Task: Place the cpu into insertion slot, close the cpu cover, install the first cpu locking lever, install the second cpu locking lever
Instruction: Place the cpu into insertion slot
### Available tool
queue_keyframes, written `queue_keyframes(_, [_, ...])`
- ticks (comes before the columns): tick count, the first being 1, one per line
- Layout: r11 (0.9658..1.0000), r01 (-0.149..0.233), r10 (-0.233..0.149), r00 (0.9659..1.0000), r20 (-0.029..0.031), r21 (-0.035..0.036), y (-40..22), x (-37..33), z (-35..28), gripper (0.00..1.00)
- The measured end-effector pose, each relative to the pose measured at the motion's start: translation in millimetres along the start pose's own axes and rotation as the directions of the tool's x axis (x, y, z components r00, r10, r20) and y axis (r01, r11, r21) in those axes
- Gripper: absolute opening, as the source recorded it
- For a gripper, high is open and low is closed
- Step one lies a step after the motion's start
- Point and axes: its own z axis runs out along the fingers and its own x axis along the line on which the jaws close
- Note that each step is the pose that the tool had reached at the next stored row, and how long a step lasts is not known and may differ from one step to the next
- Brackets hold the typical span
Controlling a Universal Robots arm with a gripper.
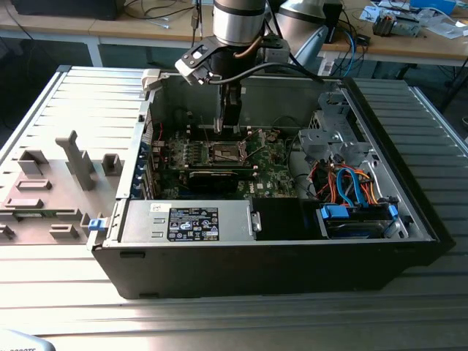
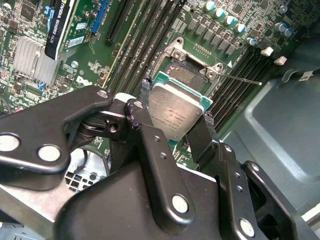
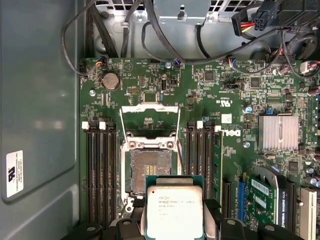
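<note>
The cpu, a square chip with a grey-silver top, is clamped by its edges between my black fingers. My gripper is shut on it and hangs just above the motherboard. The insertion slot lies bare, its gold contacts showing, just beyond the chip. The cpu cover is swung open, standing raised at the far end of the slot. A thin locking lever sticks out sideways from the socket.
Black memory slots flank the socket on both sides. A finned heatsink and a graphics card sit nearby. Cables run along the board's edge. The case wall stands close beside the board. The power supply is in front.
</note>
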Motion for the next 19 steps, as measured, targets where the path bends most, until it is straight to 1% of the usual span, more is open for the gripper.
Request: queue_keyframes(19, [1.0000, 0.000, 0.000, 1.0000, -0.0001, 0.0000, -3.2, 0.1, 1.3, 0.55])
